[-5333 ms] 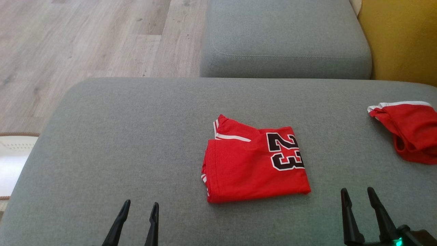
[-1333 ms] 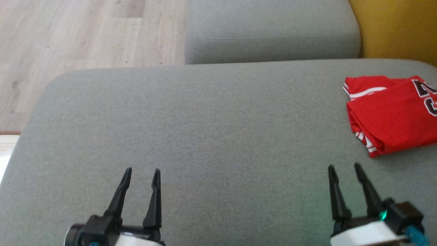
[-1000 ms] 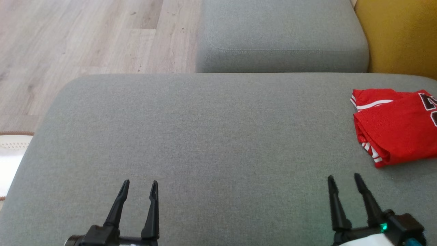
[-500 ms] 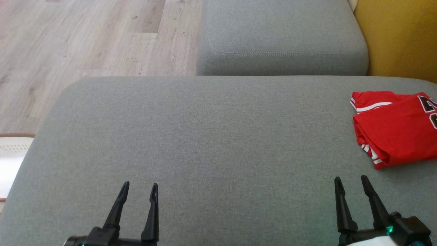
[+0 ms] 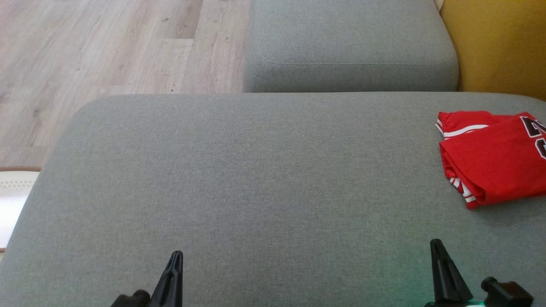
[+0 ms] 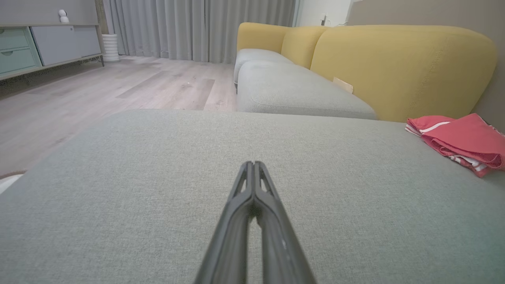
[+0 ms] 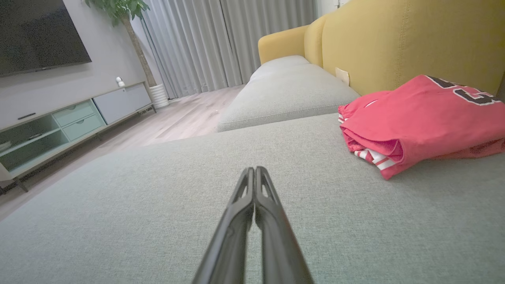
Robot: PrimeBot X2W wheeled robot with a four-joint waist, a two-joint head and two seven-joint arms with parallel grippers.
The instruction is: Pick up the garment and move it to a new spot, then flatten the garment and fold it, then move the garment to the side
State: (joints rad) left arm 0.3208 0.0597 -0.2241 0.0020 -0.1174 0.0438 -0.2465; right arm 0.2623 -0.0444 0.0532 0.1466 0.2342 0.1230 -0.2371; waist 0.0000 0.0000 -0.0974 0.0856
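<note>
One folded garment (image 5: 490, 164) lying on grey cushion (image 5: 256, 192)

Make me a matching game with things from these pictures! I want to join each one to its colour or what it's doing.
Things:
1. cushion
2. left pincer
3. jersey
4. sofa back

Colour or state:
A. red
B. yellow
C. shut
D. grey

Pairs: 1-D, 2-C, 3-A, 4-B
</note>
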